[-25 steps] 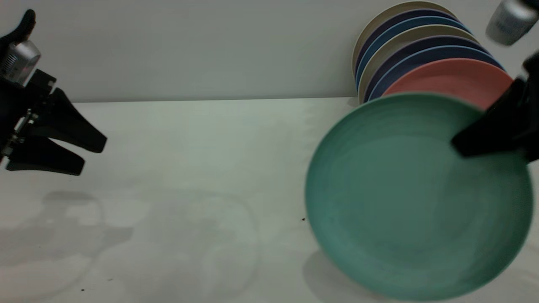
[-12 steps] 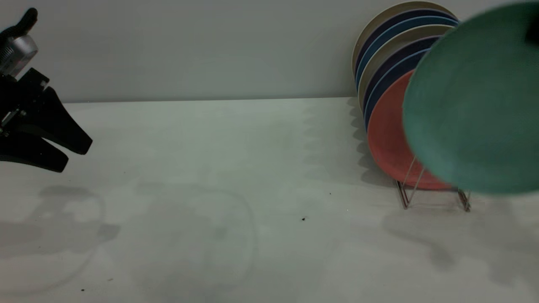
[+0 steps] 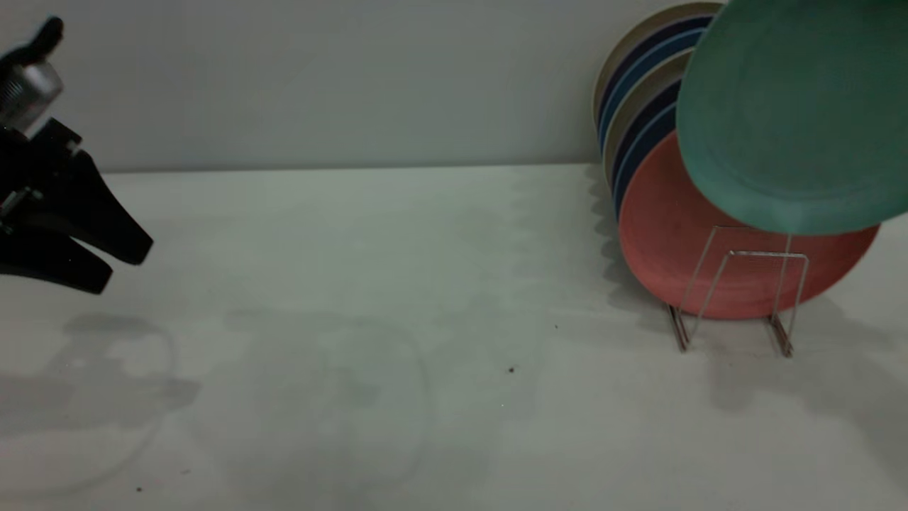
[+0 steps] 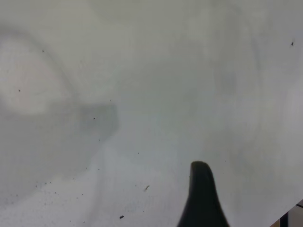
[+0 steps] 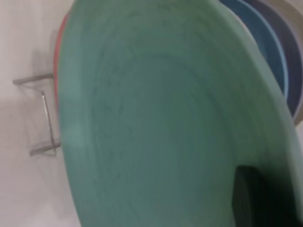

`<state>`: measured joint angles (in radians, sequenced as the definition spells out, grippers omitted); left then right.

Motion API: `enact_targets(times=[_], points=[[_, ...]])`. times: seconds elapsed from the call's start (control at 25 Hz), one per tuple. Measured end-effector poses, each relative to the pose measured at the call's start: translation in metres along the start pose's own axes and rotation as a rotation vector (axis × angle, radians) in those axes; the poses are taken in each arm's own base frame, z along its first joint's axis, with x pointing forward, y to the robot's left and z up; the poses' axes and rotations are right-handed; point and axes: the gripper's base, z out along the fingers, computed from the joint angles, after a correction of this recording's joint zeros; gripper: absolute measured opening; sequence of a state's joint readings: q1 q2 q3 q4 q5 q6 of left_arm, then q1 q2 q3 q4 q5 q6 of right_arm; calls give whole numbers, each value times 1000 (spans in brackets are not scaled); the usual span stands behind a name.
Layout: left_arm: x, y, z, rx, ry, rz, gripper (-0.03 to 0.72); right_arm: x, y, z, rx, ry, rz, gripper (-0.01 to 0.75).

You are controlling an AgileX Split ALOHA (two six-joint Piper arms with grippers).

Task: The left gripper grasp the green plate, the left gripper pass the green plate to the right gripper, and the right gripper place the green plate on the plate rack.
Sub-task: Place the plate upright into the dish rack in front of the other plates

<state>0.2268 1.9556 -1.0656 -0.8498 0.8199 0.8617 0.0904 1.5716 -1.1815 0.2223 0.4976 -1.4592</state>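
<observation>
Pale matte table point(image 3: 355, 284) meets a plain grey wall point(image 3: 319, 78). At its right, a thin wire plate rack point(image 3: 734, 298) holds upright round plates, a salmon plate point(image 3: 681, 241) foremost. The green plate point(image 3: 794, 121), smooth and low-rimmed, hangs tilted above it, pinched by the right gripper point(image 5: 258, 201). The left gripper point(image 3: 85, 248) hovers far left, fingers spread, empty.

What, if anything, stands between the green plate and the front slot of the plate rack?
Nothing visible does. The green plate, held by the right gripper, hangs above the plate rack. The rack's front wire loops stand empty just ahead of the salmon-pink plate. The left gripper is far off at the table's other side.
</observation>
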Motion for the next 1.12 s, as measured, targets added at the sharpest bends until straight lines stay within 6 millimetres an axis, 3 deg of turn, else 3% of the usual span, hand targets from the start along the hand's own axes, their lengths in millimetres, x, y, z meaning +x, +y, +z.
enact_targets(times=[0.84, 1.0, 1.12], points=[[-1, 2, 0, -18, -14, -16, 562, 3, 19, 61, -86, 0, 38, 69], [-1, 1, 0, -15, -12, -17, 562, 6, 26, 72, -126, 11, 40, 107], [-1, 1, 0, -14, -11, -18, 562, 7, 30, 73, -171, 13, 45, 182]])
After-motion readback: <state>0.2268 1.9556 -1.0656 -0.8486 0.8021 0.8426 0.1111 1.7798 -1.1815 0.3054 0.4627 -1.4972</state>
